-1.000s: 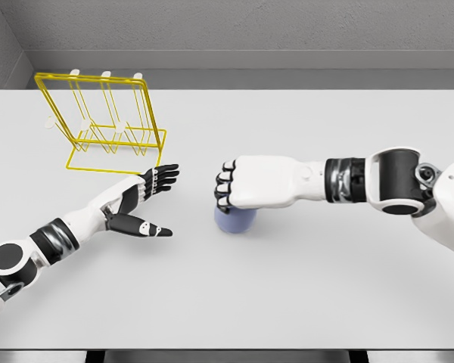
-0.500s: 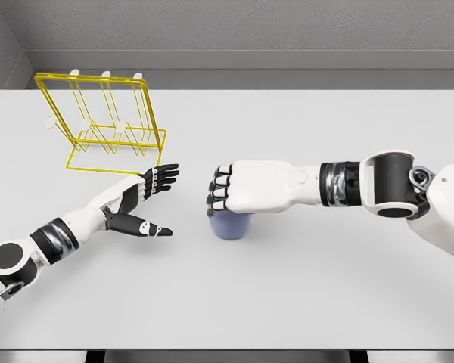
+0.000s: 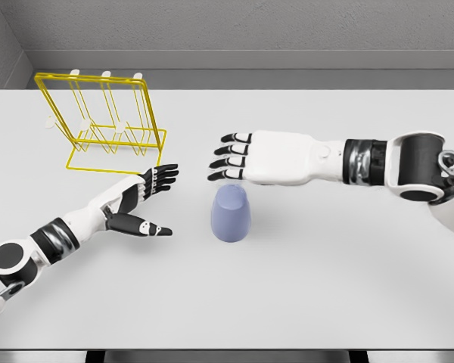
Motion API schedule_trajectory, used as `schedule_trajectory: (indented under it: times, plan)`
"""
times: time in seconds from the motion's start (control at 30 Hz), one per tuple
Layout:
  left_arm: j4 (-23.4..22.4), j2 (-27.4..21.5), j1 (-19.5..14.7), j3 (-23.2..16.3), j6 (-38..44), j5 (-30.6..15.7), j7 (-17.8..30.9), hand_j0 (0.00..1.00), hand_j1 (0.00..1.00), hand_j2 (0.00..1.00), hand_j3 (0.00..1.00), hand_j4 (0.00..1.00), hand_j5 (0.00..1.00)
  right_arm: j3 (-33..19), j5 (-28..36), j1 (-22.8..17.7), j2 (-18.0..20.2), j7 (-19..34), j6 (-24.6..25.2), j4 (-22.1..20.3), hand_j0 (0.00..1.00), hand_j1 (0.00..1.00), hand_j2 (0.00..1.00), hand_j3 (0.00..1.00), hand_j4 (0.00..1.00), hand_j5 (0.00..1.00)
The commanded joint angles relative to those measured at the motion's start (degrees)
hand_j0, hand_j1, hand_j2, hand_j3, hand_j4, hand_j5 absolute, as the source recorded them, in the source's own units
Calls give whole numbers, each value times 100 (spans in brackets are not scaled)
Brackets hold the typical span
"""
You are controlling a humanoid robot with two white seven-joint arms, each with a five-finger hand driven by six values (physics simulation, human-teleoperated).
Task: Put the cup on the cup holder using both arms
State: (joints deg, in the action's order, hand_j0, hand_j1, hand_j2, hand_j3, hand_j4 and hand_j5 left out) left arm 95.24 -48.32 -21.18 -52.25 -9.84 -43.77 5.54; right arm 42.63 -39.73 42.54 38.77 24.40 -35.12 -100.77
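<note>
Table [image 3: 303,287]: a wide, pale grey top that fills most of the head view, with a grey wall behind it.
Cup [image 3: 231,214]: a lavender-blue cup standing mouth down near the middle of the table, with nothing touching it.
Rack [image 3: 106,125]: a yellow wire cup holder standing upright at the far left of the table, well apart from the cup. It has white-tipped pegs along its top and a flat wire base toward the front.
Right hand [image 3: 238,157]: it reaches in from the right on a white arm. The palm faces down and the black-and-white fingers are stretched out flat toward the left. It holds nothing and sits just behind and above the cup, apart from it.
Left hand [image 3: 140,203]: it comes in from the lower left, with the forearm low over the table. The fingers are spread and point toward the cup, and the thumb is splayed out below them. It is empty. It lies between the rack's base and the cup, near the cup's left side but not touching it.
</note>
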Motion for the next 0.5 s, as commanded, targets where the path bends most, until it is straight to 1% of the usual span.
schedule_trajectory:
  times: [0.0,0.03,0.07,0.1,0.13,0.2,0.23,0.27,0.3,0.33,0.37,0.4,0.47]
  plan:
    - [-6,24,0,-4,8,-17,0,100,100,100,100,100,100,-518,97,-9,69,-41,12,-13,100,100,100,100,100,100]
    - [-15,42,0,-4,17,-9,0,100,100,100,100,100,100,-703,123,-70,69,-58,12,-21,100,100,100,100,100,100]
    - [-23,130,-9,-13,26,-9,0,100,100,100,100,100,100,-940,325,-132,95,-58,12,-21,100,100,100,100,100,100]
    - [-32,191,-17,-22,35,35,0,100,100,100,100,100,100,-1186,509,-211,210,-49,12,-4,100,100,100,100,100,100]
    - [-58,288,-70,-66,43,79,0,100,100,100,100,100,100,-1598,615,-430,263,-49,12,40,100,100,100,100,100,100]
    - [-120,385,-123,-110,52,123,0,100,100,100,100,100,100,-2759,650,-1186,280,-41,12,136,100,100,100,100,100,100]
    - [-138,455,-132,-110,52,123,0,100,100,100,100,100,100,-3198,694,-1450,280,-41,12,259,100,100,100,100,100,100]
    - [-164,473,-167,-154,61,123,9,100,100,100,100,100,100,-3542,966,-1670,359,-41,12,505,100,100,100,100,100,100]
    - [-182,534,-211,-189,61,123,0,100,100,100,100,100,100,-3604,1379,-1749,596,-41,12,708,100,100,100,100,100,100]
    - [-226,552,-220,-207,61,123,0,100,100,100,100,100,100,-3604,1722,-1854,737,-41,12,796,100,100,100,100,100,100]
    - [-261,622,-299,-294,61,123,0,100,100,100,100,100,100,-3613,1925,-1934,764,-49,12,849,100,100,100,100,100,100]
    - [-296,657,-334,-321,61,123,0,100,100,100,100,100,100,-3630,2056,-2144,755,-49,12,849,100,100,100,100,100,100]
    - [-305,710,-334,-338,87,123,0,100,100,100,100,100,100,-3990,2267,-2628,693,-49,12,822,100,100,100,100,100,100]
